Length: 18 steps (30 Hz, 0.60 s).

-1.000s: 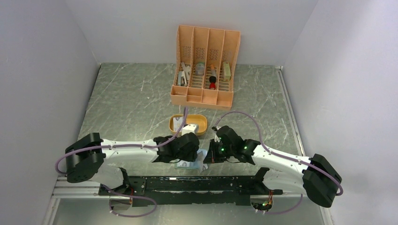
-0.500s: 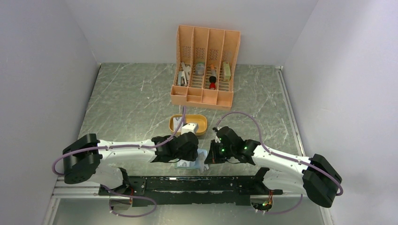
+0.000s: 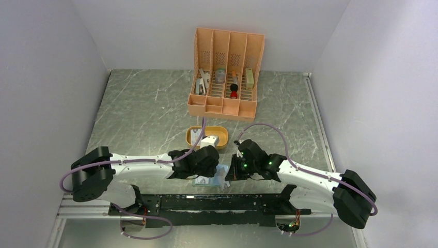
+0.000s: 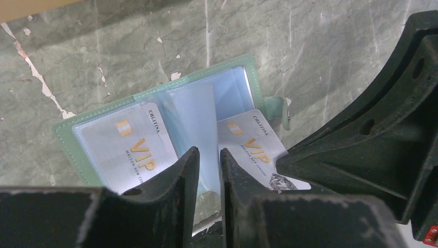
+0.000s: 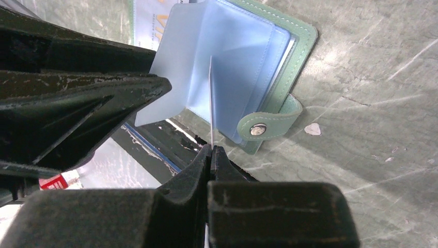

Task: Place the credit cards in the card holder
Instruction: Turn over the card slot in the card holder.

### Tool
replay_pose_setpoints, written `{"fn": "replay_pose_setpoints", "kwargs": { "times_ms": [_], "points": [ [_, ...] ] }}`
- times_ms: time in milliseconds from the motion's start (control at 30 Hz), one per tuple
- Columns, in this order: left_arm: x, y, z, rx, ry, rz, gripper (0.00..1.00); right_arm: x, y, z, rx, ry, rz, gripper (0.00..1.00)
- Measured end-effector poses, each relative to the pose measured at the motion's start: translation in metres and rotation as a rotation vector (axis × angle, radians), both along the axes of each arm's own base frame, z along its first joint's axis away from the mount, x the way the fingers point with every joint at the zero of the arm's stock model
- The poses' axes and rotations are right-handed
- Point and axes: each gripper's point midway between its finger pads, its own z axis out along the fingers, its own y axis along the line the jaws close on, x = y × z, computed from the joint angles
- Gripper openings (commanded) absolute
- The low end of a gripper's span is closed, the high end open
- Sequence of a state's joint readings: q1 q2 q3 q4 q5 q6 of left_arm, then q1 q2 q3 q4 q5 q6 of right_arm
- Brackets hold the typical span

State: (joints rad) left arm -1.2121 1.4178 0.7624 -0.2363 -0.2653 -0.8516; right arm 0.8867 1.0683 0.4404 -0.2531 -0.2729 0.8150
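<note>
Hardly anything has shifted bar the left arm's slight sway. The right gripper (image 5: 210, 151) clamps a credit card (image 4: 252, 147) edge-on over the open card holder (image 5: 298, 49), lower centre in the top view. The left gripper (image 4: 208, 153), fingers near-closed, straddles its clear leaf (image 4: 191, 111), grip unclear.

The left arm (image 3: 139, 164) and right arm (image 3: 310, 179) are wearing white shells between bulky black joint housings (image 3: 93, 175) at the lower corners of the top view, each trailing a purple cable (image 3: 264, 124). Green lights (image 3: 245, 165) are glowing near centre frame. The left claw (image 4: 208, 154) and right claw (image 5: 212, 150) are showing scuffed matte black.
</note>
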Motion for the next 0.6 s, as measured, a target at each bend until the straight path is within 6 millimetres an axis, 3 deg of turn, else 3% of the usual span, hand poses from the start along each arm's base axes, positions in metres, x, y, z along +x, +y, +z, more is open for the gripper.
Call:
{"fn": "replay_pose_setpoints", "kwargs": {
  "times_ms": [167,433,533,600],
  "points": [
    [0.000,0.000,-0.004,0.006,0.003,0.001,0.06,0.000,0.000,0.000,0.000,0.000,0.000,0.00],
    [-0.001,0.003,-0.013,0.027,0.012,0.001,0.05,0.000,0.000,0.000,0.000,0.000,0.000,0.00],
    [-0.001,0.005,-0.013,0.034,0.009,0.005,0.20,0.000,0.000,0.000,0.000,0.000,0.000,0.00],
    [0.001,0.009,-0.012,0.044,0.001,0.013,0.24,0.000,0.000,0.000,0.001,0.000,0.000,0.00]
  ]
}}
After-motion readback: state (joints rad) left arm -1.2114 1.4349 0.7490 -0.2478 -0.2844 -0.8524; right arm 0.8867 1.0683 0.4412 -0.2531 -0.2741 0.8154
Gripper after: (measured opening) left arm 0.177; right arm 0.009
